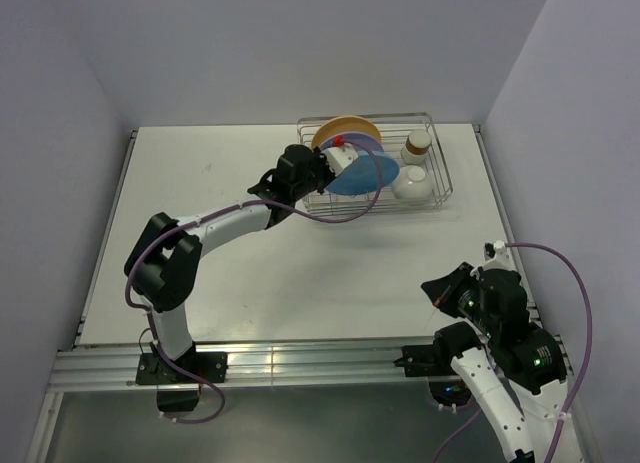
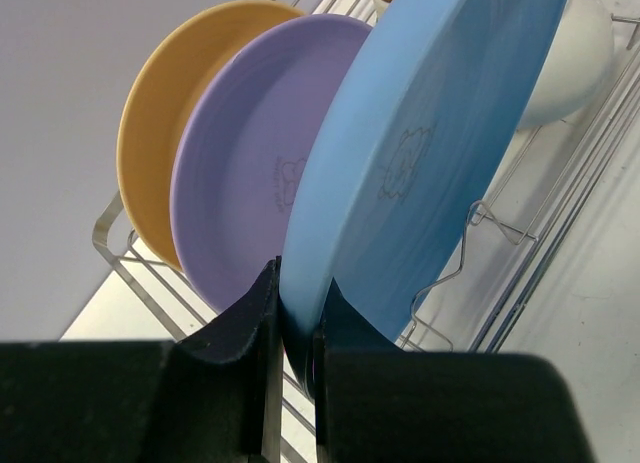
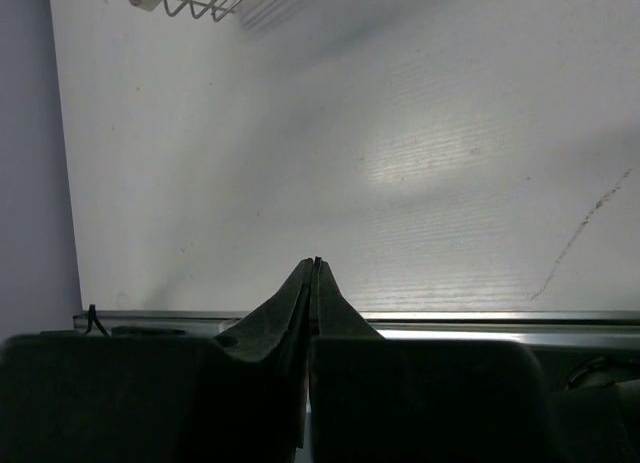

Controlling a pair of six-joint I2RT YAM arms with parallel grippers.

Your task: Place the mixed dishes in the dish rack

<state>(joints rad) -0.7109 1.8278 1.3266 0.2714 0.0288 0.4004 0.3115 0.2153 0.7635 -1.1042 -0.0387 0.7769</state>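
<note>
In the upper right of the overhead view, within the rectangular silver wire dish rack [image 1: 441, 195], a round blue plate [image 2: 430, 153] is held on edge and tilted, its lower rim pinched between the narrow-set black fingers of the left gripper [image 2: 295, 313]. An edge grip is judged to have been chosen so that the plate can be slipped upright into the row of V-shaped dividers; whether the rim is already seated in one cannot be told, as the fingers hide it. Just behind it, toward the upper left of the wrist view, a round lavender purple plate [image 2: 250, 173] and a round orange-yellow plate [image 2: 170, 133] are stood on edge, each leaning the same way, so a matching slant is presumably wanted for the blue one. At the right end of the rack a small white bowl [image 1: 412, 183] and a small white cup with a brown rim [image 1: 417, 145] are set, kept apart from the plates. With all five dishes in or over the rack, the task is judged nearly finished. In the lower right of the overhead view the right gripper [image 3: 315, 273] is parked over the white table [image 1: 300, 273], its fingers pressed together on nothing, well apart from the rack.
</note>
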